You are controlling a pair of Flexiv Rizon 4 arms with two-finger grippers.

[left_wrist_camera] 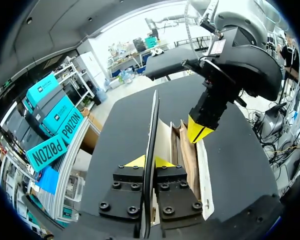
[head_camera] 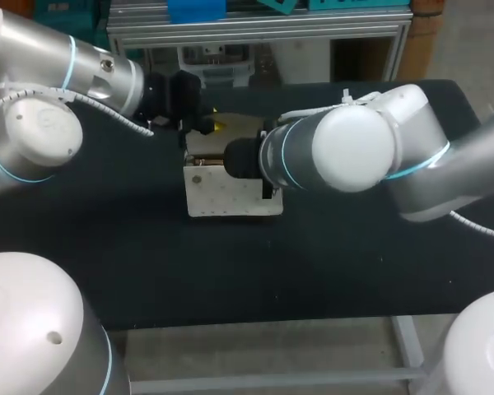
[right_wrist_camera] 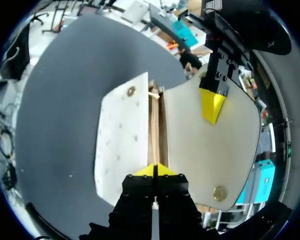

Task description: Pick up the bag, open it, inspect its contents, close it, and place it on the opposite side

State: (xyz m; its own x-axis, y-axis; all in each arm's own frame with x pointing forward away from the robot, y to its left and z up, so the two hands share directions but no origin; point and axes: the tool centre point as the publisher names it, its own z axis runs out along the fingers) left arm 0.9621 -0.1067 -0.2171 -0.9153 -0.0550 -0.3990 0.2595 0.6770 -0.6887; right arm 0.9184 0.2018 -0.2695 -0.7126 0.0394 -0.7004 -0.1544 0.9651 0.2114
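A cream bag [head_camera: 230, 196] with a brass snap stands on the black table [head_camera: 329, 263], its flap [right_wrist_camera: 210, 145] lifted open. In the left wrist view my left gripper [left_wrist_camera: 148, 161] is shut on the flap [left_wrist_camera: 153, 125], which shows edge-on between its yellow tips. My right gripper [right_wrist_camera: 154, 170] is shut on the rim of the bag's mouth [right_wrist_camera: 154, 125], where brown inner layers show. The left gripper [right_wrist_camera: 212, 105] hangs over the flap in the right wrist view. From the head view, my right wrist [head_camera: 346, 148] hides its own fingers; what lies inside the bag cannot be seen.
Bare black tabletop lies on both sides of the bag and in front of it. The table's front edge [head_camera: 255, 325] runs well below. Both arms meet over the middle of the table.
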